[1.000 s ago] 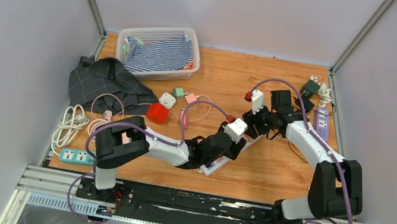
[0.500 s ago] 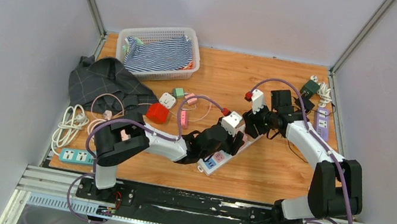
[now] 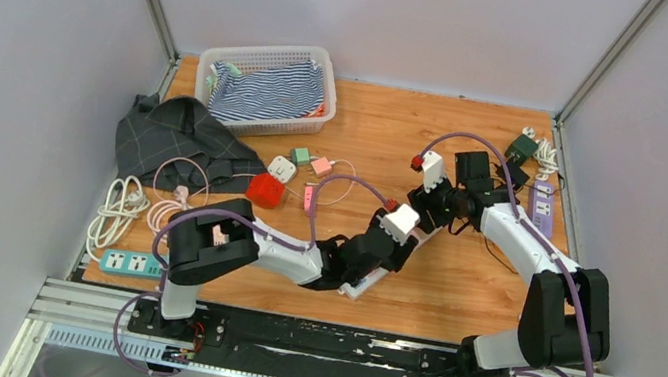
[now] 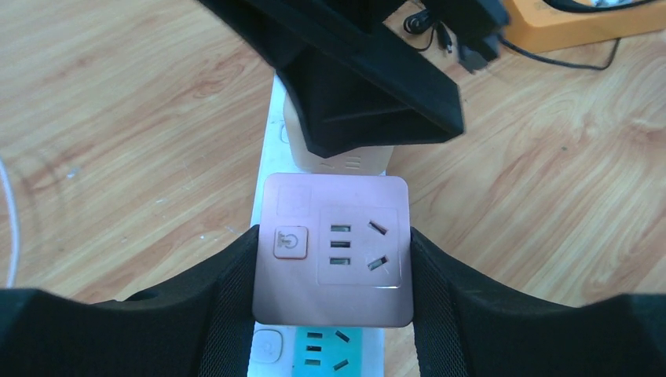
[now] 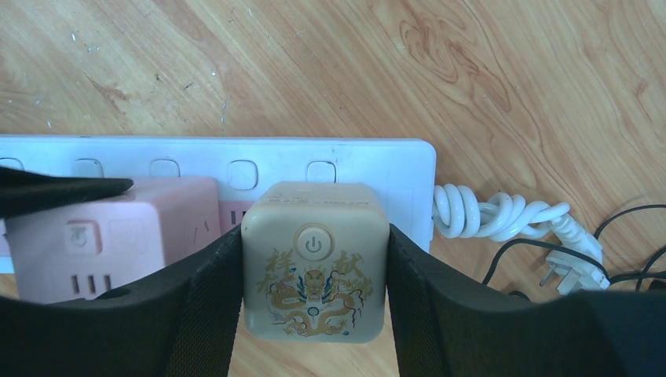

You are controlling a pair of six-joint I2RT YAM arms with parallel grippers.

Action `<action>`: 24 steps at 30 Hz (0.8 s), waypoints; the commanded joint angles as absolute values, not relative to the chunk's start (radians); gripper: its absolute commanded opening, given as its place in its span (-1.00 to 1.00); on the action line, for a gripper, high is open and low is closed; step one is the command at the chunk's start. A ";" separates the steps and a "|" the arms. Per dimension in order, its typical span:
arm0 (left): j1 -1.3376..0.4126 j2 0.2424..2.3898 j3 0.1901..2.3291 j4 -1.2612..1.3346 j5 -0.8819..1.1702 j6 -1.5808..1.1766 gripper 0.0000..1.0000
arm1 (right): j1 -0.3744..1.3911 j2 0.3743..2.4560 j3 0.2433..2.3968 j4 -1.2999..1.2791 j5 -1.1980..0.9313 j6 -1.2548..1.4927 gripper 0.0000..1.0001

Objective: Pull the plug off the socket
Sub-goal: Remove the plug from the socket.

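Observation:
A white power strip (image 3: pixel 357 288) lies diagonally between the arms; it also shows in the left wrist view (image 4: pixel 268 345) and the right wrist view (image 5: pixel 236 157). A pink cube plug (image 4: pixel 332 251) stands on it, and my left gripper (image 4: pixel 332 275) is shut on its sides. Beside it stands a beige cube plug with a dragon print (image 5: pixel 314 259), and my right gripper (image 5: pixel 314 275) is shut on its sides. The two plugs sit close together (image 5: pixel 110 236). I cannot tell whether either plug is still seated. From above, the arms hide both plugs.
A white basket with striped cloth (image 3: pixel 270 87) stands at the back left, with a grey cloth (image 3: pixel 177 133) beside it. A red block (image 3: pixel 264 190), small adapters and cables lie left of centre. A coiled white cord (image 5: pixel 503 216) ends the strip. A purple strip (image 3: pixel 542 203) lies at the right edge.
My left gripper had drawn back to the left half a second ago, baring more of the strip; it is now back to the right over it. The right arm has barely moved.

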State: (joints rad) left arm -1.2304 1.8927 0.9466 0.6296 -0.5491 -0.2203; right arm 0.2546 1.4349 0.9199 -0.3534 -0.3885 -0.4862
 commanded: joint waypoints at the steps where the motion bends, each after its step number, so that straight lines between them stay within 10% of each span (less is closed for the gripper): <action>1: -1.122 1.895 0.874 0.525 -0.354 -0.375 -1.00 | 0.259 1.470 0.899 -0.449 -0.325 -0.490 -0.77; 13: -1.268 1.953 0.953 0.504 -0.602 -0.155 -1.00 | 0.253 1.473 0.897 -0.450 -0.324 -0.492 -0.76; 24: -1.112 1.886 0.858 0.547 -0.306 -0.373 -1.00 | 0.252 1.474 0.897 -0.451 -0.324 -0.494 -0.76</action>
State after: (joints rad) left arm -1.1385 1.8591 0.9066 0.6468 -0.3630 -0.3164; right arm 0.2546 1.4372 0.9211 -0.3500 -0.3809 -0.4885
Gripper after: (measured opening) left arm 0.602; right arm 0.617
